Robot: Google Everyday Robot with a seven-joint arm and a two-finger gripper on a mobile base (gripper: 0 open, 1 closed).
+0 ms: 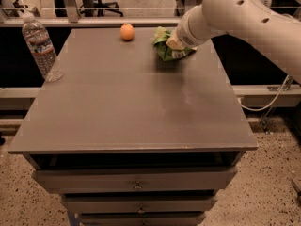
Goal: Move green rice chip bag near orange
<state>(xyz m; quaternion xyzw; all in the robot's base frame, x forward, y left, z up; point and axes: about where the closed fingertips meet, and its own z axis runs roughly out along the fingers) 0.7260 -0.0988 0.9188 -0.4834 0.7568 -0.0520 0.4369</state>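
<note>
Above the grey bench (117, 107), the gripper (175, 43) is pinching the crinkly light-green chip bag (164, 52) by its bunched top between its fingers, near the small round orange (127, 32); probably light, soft, slippery.

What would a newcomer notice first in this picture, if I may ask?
The big white arm reaching in from the upper right, its gripper clamped on the green bag near the table's far edge. Next, the orange just left of the bag, and a water bottle at the left edge.
</note>
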